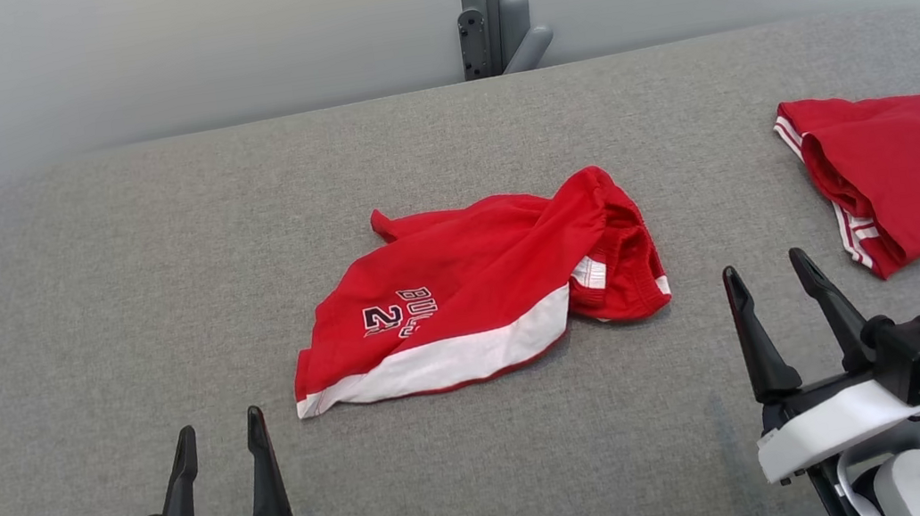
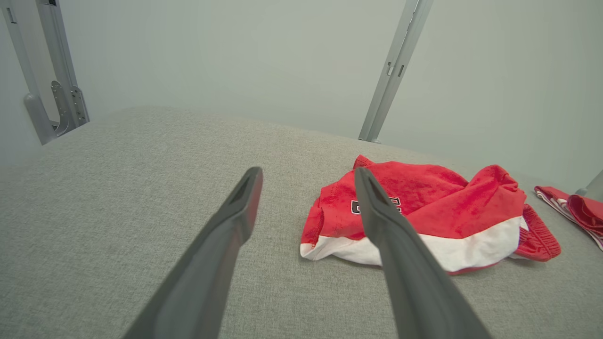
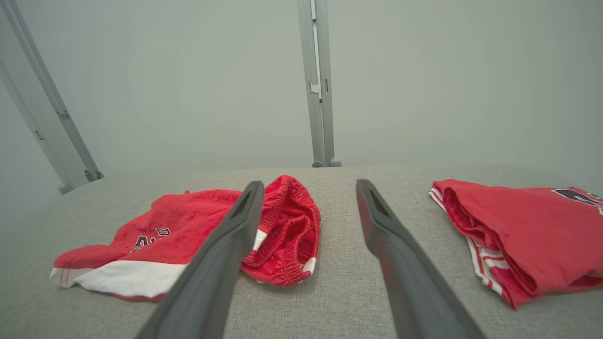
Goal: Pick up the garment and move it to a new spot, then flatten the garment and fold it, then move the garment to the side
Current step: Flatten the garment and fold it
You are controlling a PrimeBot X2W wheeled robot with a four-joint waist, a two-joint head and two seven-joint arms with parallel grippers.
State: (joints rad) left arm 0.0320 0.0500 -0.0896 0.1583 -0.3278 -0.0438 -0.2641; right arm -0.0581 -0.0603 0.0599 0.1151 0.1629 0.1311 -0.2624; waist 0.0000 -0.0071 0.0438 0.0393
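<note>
Crumpled red shorts with a white hem band (image 1: 474,292) are seen lying in the middle of the head view on a grey fabric-covered table (image 1: 112,280), touched by neither gripper. The left gripper (image 1: 219,422) is held at the lower left and the right gripper (image 1: 763,262) at the lower right. The fingers of both are spread apart with nothing between them, and bare cloth separates each from the shorts. A folded red jersey with dark numerals (image 1: 915,167) is laid at the right edge, well apart from the shorts and cut off by the frame. A grey metal post (image 1: 489,2) is set behind the table at top centre. In the right wrist view the ribbed waistband opening (image 3: 292,245) is shown, partly covered by the finger on the left. In the left wrist view the printed lettering is crossed by the finger on the right. The print is too creased to be read in full.
</note>
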